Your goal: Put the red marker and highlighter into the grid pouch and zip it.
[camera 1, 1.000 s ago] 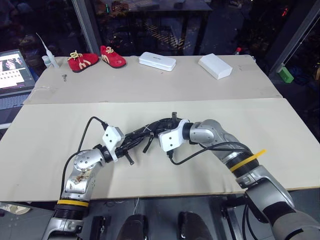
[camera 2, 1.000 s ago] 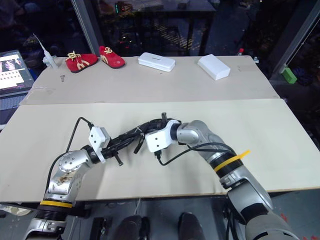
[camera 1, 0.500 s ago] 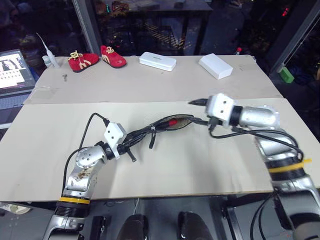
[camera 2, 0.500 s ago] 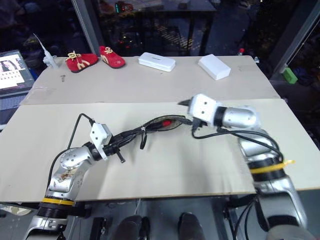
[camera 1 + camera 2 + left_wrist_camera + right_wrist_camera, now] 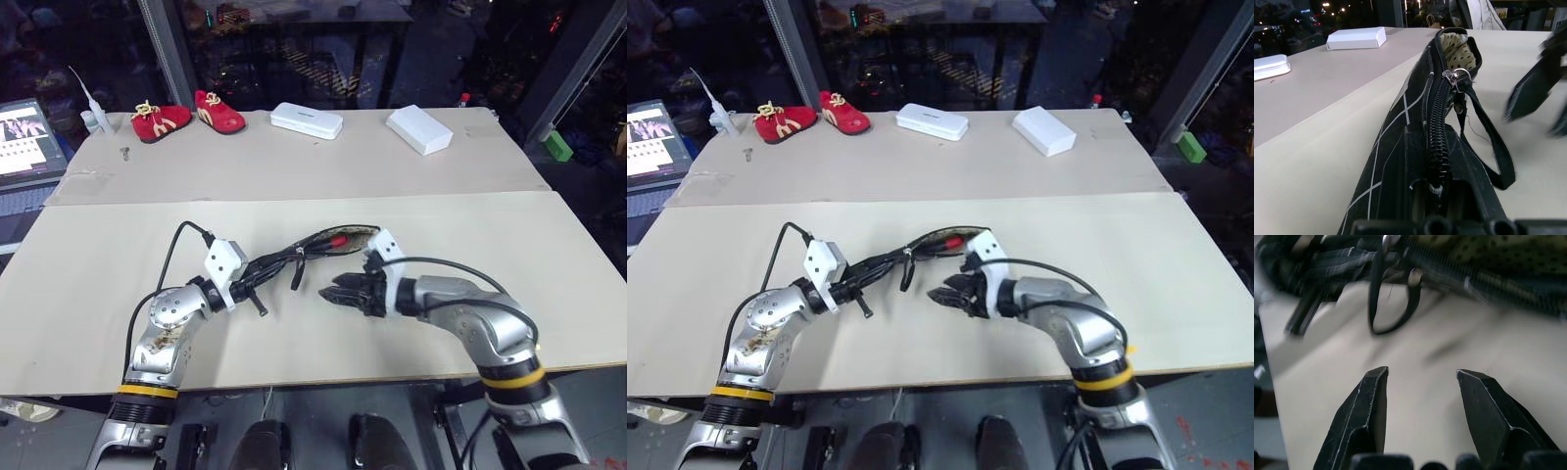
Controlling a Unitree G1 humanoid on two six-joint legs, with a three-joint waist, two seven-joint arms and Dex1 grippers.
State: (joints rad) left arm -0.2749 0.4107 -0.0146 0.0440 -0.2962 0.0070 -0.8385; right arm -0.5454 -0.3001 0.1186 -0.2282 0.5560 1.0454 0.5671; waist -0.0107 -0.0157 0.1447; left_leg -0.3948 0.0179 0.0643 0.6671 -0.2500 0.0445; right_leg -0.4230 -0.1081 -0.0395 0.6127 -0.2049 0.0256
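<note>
**Grid pouch held aloft, right pincer empty beside it**

- Left pincer (image 5: 257, 285) — clamped shut on one end of the grid pouch (image 5: 323, 242); pouch lifted off the counter (image 5: 108, 264), stretched away toward the counter's middle, zipper edge uppermost.
- Zipper closed near the gripped end, gaping at the far end; spotted lining visible inside the mouth. Black loop pull (image 5: 1488, 147) hanging from the slider, partway along.
- Red marker (image 5: 338, 238) — red end visible inside the open mouth of the pouch.
- Highlighter — cannot be made out.
- Right pincer (image 5: 331, 292) — fingers (image 5: 1364, 421) spread apart, nothing between them; just below the pouch's open end, tips toward the loop pull, not touching it.
- Far side of counter: two white boxes (image 5: 308, 120), pair of red shoes (image 5: 186, 113). Laptop (image 5: 27, 137) off the left edge.
</note>
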